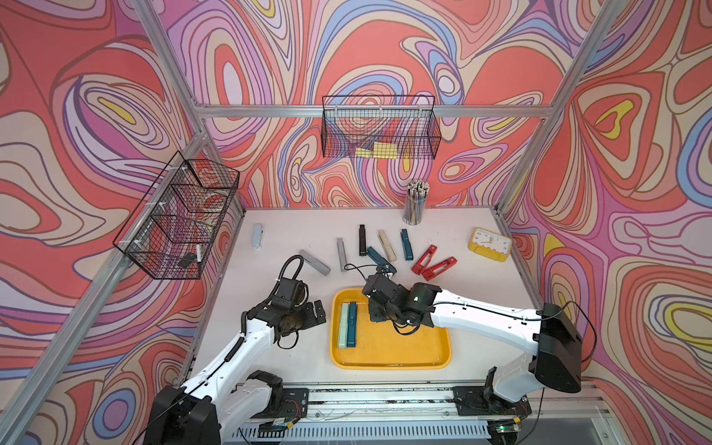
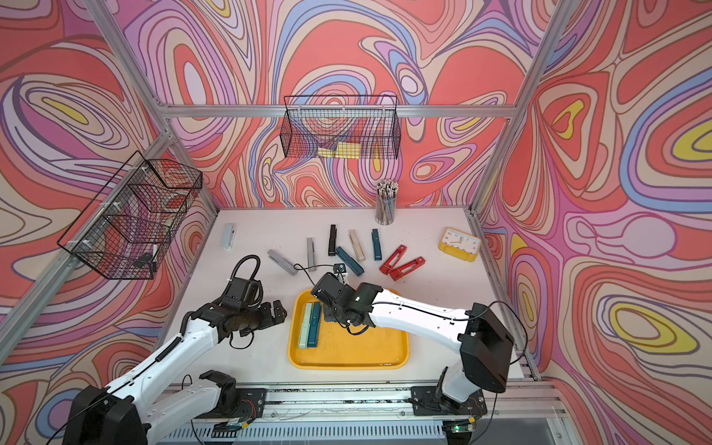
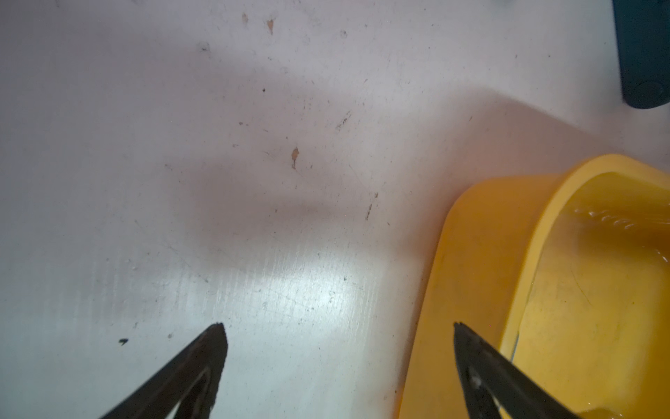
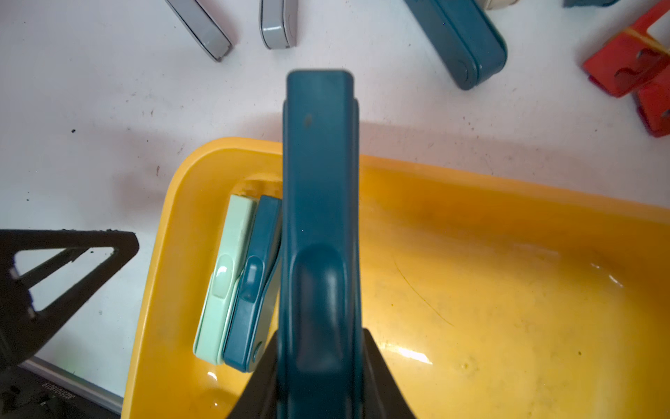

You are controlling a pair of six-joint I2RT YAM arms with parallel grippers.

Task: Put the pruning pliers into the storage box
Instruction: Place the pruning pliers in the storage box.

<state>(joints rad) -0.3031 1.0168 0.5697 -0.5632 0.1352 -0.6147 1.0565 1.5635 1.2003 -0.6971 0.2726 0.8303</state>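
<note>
- Right jaws clamped on one teal pruning pliers (image 4: 321, 217), above 12 o'clock rim of storage box (image 1: 404, 346).
- Left jaws spread wide, empty, over worktop (image 3: 253, 181) at box's 9 o'clock.
- In box: two, pale green pliers (image 1: 343, 325) and teal pliers (image 1: 351, 323).
- Nine loose pliers (image 1: 387, 245) on worktop, 10 to 1 o'clock of box.

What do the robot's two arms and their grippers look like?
The left arm and right arm have smooth white shells with black joints and boxy black shoulder housings. A ribbed black cable loops above the left wrist; a thin black cable runs along the right arm. The left gripper and right gripper have black tapered fingers; triangular cut-outs show on the left's.
</note>
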